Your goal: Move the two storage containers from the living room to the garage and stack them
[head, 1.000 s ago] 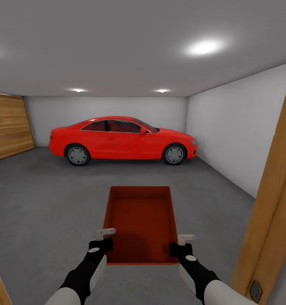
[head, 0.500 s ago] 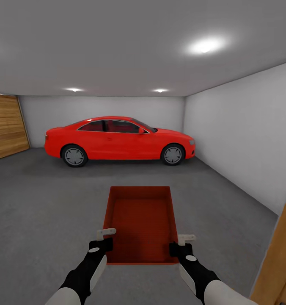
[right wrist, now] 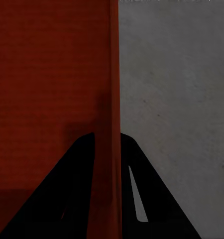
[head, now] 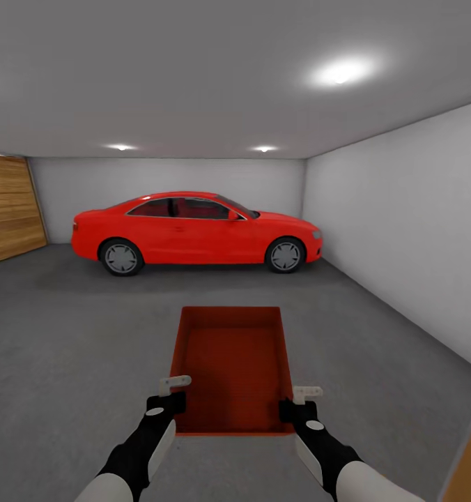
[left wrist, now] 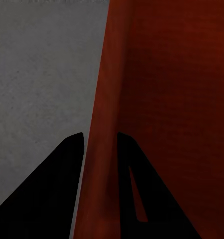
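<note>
orange-red container (head: 233, 366) | left hand (left wrist: 99, 142), right hand (right wrist: 108, 142) pinch its side walls | head view: red car (head: 194, 232)

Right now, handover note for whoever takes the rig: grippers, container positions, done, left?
Left gripper: shut on the left side wall of the storage container, fingers straddling the wall in the left wrist view.
Right gripper: shut on the right side wall, same straddle in the right wrist view.
Container: open, empty, held level in front of the trunk above the dark grey floor. The red car stands ahead, the white wall at right.
Done: one container carried into the garage.
Left: set it on the floor; whether the other container is here yet cannot be told from these views, and stacking remains.
</note>
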Tool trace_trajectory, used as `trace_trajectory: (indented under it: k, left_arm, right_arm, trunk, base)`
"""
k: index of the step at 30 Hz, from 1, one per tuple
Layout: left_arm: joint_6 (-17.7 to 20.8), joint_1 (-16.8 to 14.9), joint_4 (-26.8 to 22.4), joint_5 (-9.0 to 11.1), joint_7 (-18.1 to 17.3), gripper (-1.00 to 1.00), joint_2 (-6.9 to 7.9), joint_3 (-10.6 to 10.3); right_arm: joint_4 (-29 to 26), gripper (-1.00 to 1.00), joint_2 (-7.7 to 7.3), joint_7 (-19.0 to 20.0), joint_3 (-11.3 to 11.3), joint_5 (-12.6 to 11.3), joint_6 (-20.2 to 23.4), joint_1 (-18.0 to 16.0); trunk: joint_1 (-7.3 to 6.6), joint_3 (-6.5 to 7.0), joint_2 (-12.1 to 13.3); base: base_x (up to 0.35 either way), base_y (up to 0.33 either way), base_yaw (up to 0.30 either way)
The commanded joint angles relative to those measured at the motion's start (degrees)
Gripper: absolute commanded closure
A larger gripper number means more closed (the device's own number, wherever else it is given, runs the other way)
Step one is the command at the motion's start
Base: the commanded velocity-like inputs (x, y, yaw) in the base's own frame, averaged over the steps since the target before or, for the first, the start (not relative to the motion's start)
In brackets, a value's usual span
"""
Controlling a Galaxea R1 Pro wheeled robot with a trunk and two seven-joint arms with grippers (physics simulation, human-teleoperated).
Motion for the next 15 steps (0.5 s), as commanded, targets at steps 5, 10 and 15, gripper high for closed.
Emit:
trace_trajectory:
  k: [5,10,15]
  left_arm:
    - [0.45,0.04,0.06,-0.18,1.24,1.0,0.3,-0.29]
    - [0.45,0.01,0.06,-0.09,1.24,1.0,0.39,-0.11]
    - [0.45,0.02,0.06,-0.03,1.24,1.0,0.33,-0.07]
  right_arm:
    - [-0.11,1.0,-0.05,-1.99,-0.82,-0.06,-0.34,-0.11]
    - [-0.11,1.0,-0.05,-1.99,-0.82,-0.06,-0.34,-0.11]
    - [-0.11,1.0,-0.05,-1.99,-0.82,-0.06,-0.34,-0.11]
  trunk:
    - [0.05,-0.02,-0.04]
    - [0.05,-0.02,-0.04]
    - [0.05,-0.02,-0.04]
  base:
    - [0.318,0.0,0.0]
    - [0.321,0.0,0.0]
    - [0.322,0.001,0.0]
